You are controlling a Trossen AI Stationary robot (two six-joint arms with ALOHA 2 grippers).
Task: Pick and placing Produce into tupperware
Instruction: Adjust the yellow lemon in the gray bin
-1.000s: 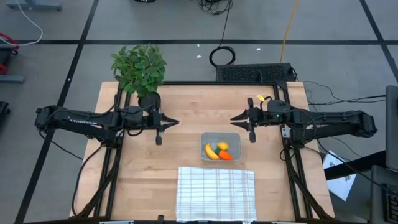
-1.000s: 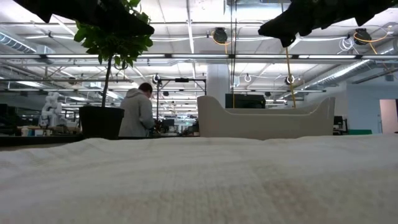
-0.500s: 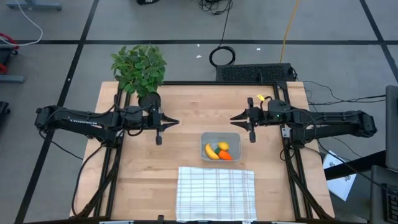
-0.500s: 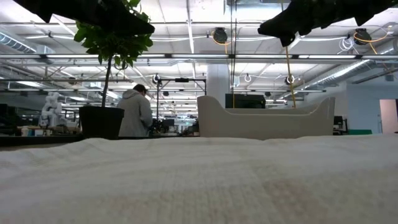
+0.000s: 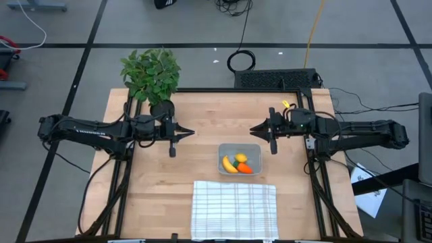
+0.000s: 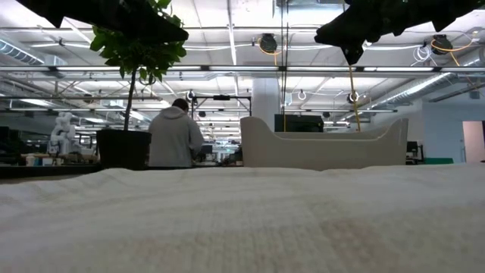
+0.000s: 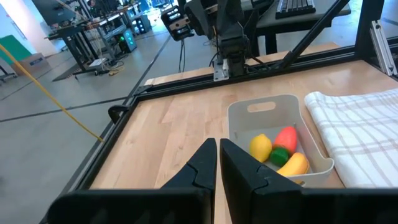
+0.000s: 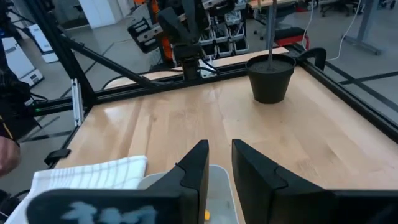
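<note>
The translucent tupperware (image 5: pixel 239 159) stands on the table between and nearer than both grippers. Inside it lie the yellow banana (image 5: pixel 229 165), the small lemon (image 5: pixel 241 158) and the orange carrot (image 5: pixel 245 169). The left wrist view shows them too: the lemon (image 7: pixel 260 147), the carrot (image 7: pixel 286 139) and the banana (image 7: pixel 292 165). My left gripper (image 5: pixel 190 133) hovers above the table to the container's left, shut and pointing right. My right gripper (image 5: pixel 254 127) hovers just beyond the container's far right corner, pointing left, with a narrow gap between its fingers (image 8: pixel 219 155).
A white checked cloth (image 5: pixel 234 209) lies at the near edge, just in front of the tupperware. A potted plant (image 5: pixel 152 74) stands at the far left corner, behind my left gripper. Bare wood shows between the grippers. A person (image 6: pixel 176 136) is in the room behind the table.
Both arms have stayed where they were and the produce has not moved in the tupperware. My right gripper has turned a little in place, and the person in the room behind has moved a little to the right in the low view.
</note>
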